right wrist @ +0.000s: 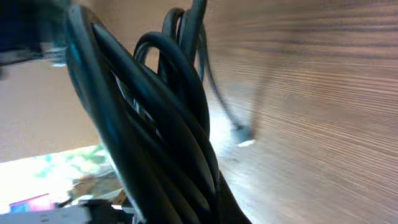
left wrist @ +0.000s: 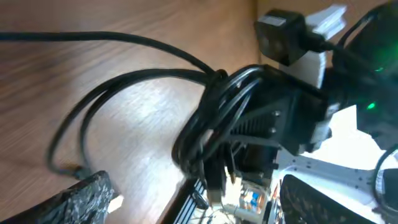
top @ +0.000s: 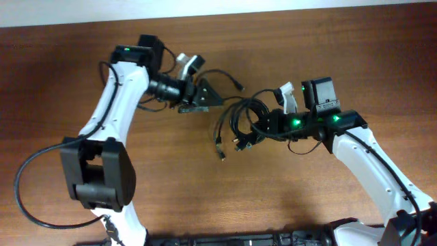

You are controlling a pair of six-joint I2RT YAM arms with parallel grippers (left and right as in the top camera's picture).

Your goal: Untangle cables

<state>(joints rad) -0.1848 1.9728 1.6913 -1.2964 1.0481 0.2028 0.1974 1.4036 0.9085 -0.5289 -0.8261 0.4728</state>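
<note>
Thin black cords with metallic plug ends (top: 240, 117): knotted loops, mid-way across brown wooden table (top: 307, 198), between both arms. Right gripper (top: 258, 127): pinched on the bundle. Left gripper (top: 210, 94): just beside, spread wide. Recommended handling: right grip steady; one loose strand taken near its plug, drawn outward slowly, without tightening the knot.

Bench (top: 225, 205): dark reddish-brown wood, grain running 9 to 3 o'clock. Pale strip (top: 136, 8) beyond its 12 o'clock edge; wall or floor, cannot tell. Soft glare on the wood, left wrist view.
</note>
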